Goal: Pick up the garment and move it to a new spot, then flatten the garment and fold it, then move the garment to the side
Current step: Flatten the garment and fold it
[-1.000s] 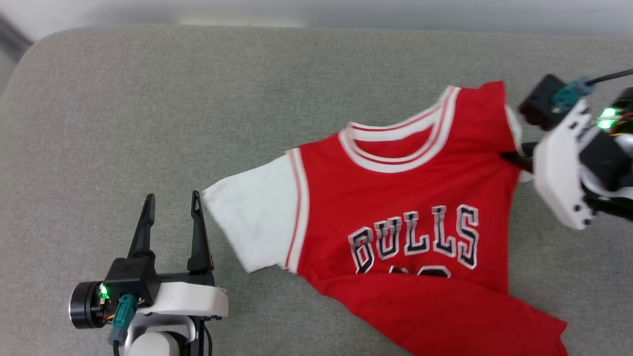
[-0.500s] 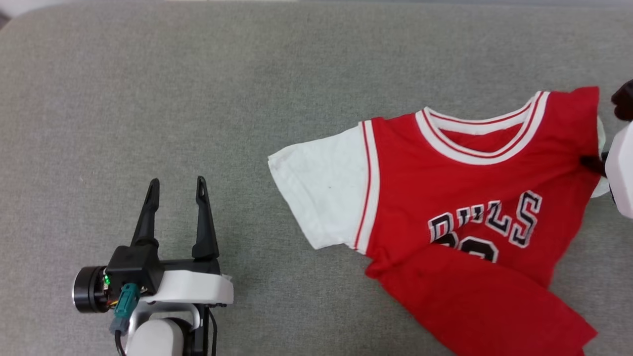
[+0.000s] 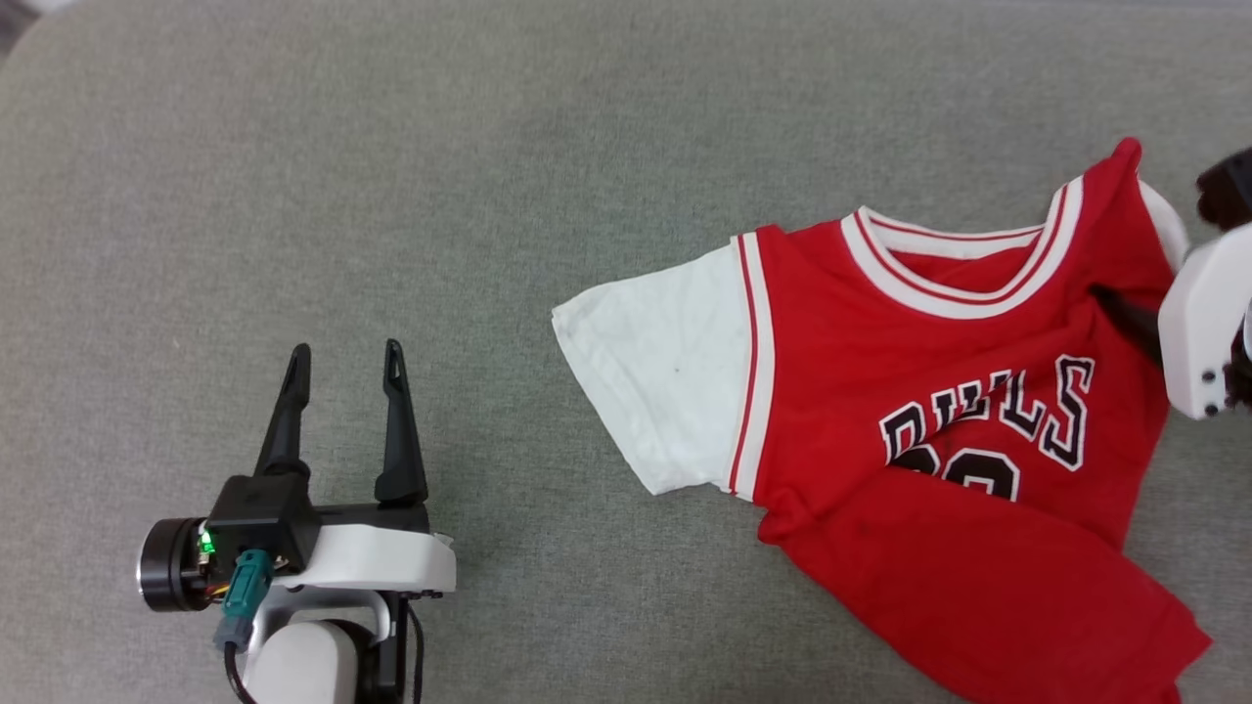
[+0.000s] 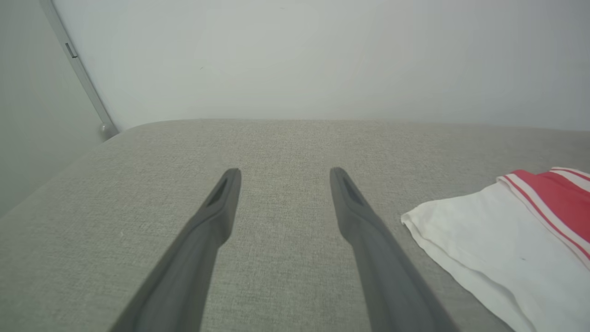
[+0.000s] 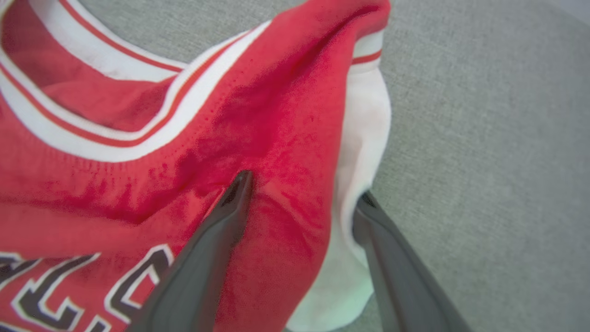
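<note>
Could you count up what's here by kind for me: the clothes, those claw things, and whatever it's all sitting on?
Shirts: 1, a red shirt with white sleeves.
Grippers: 2, the left gripper and the right gripper, both open.
Cushions: 1, the grey cushion underneath.
Total: 4.

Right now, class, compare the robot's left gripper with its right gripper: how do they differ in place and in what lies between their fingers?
The left gripper is over bare grey upholstery, apart from the garment; the right gripper straddles the garment's shoulder. Nothing lies between the left gripper's fingers; bunched red cloth lies between the right gripper's. Both stand open.
</note>
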You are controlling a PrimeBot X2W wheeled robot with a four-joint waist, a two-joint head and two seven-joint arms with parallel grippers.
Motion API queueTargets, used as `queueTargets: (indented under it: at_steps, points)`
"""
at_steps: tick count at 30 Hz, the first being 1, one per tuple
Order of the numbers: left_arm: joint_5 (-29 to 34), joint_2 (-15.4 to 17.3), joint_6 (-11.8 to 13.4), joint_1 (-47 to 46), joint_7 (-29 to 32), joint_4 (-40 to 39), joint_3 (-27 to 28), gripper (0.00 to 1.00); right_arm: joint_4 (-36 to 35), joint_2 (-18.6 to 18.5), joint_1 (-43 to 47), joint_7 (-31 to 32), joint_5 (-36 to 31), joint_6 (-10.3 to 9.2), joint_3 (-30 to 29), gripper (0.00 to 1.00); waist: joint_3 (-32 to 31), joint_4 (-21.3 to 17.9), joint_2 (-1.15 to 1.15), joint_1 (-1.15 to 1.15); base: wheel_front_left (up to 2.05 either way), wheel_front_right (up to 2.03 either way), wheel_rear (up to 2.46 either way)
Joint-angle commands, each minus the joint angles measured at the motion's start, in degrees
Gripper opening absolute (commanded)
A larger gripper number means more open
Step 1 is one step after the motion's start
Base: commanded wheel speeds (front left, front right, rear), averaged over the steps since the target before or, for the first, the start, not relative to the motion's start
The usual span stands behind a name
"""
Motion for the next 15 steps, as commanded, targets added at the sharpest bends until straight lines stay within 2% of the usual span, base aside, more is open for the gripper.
queueTargets:
  at_steps: [1,3,8,12,15]
  points:
    - [0.5,0.0,-0.3,0.5,-0.1,0.0,0.6,1.00,-1.2,-1.4,1.3,-2.2,-1.0,0.12,0.3,1.00,-2.1,-1.0,0.00,0.00,0.00,0.00,0.00]
    - [1.0,0.2,-0.8,0.4,-0.1,-0.1,1.4,1.00,-3.3,-3.3,1.5,-7.6,-2.3,0.03,-1.1,1.00,-3.5,-1.6,0.00,0.00,0.00,0.00,0.00]
    - [2.1,1.8,-2.2,-0.8,-0.1,-1.0,3.2,1.00,-7.5,-4.5,5.2,-20.7,-5.7,0.06,-7.5,1.00,-6.8,-3.3,0.00,0.00,0.00,0.00,0.00]
    - [3.0,3.8,-4.1,-3.5,-0.1,-1.2,3.5,1.00,-9.1,-2.0,9.2,-29.9,-11.6,0.06,-16.0,1.00,-8.7,-4.3,0.00,0.00,0.00,0.00,0.00]
    - [3.0,5.3,-6.0,-6.7,-0.1,-0.1,3.2,1.00,-11.1,1.4,13.5,-33.4,-18.1,0.06,-24.6,1.00,-9.8,-4.9,0.00,0.00,0.00,0.00,0.00]
